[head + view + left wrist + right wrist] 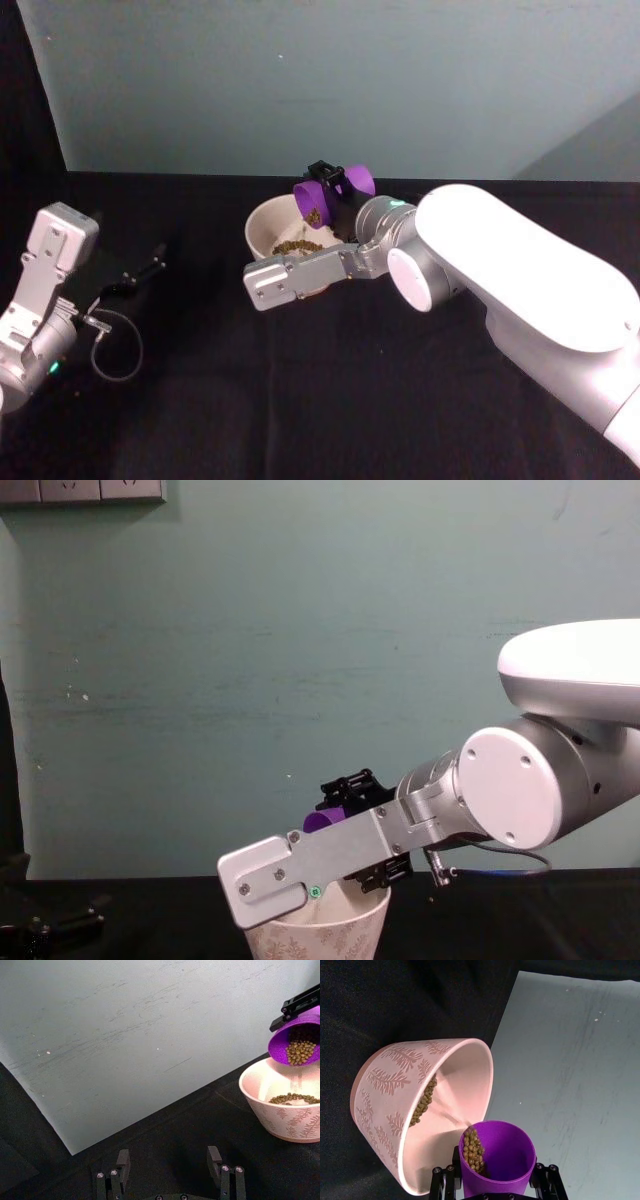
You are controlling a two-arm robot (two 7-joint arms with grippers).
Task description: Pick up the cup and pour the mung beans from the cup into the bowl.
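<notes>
Right gripper [495,1193] clamped on tilted purple cup [502,1142], beans [472,1152] at lip, leaf-patterned bowl [390,1090]

bowl [262,228] sits mid-table [330,400], near the wall [300,80] behind. cup [496,1160] hangs tipped over the bowl's back right rim — in the right gripper [336,195] — with beans [299,1052] in both. left gripper [169,1156] lies well left of the bowl.

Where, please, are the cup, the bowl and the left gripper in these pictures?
cup [510,1157]: right wrist view, on its purple inner wall.
bowl [295,1120]: left wrist view, on its patterned outer wall.
left gripper [169,1152]: left wrist view, midway between its open fingertips.
</notes>
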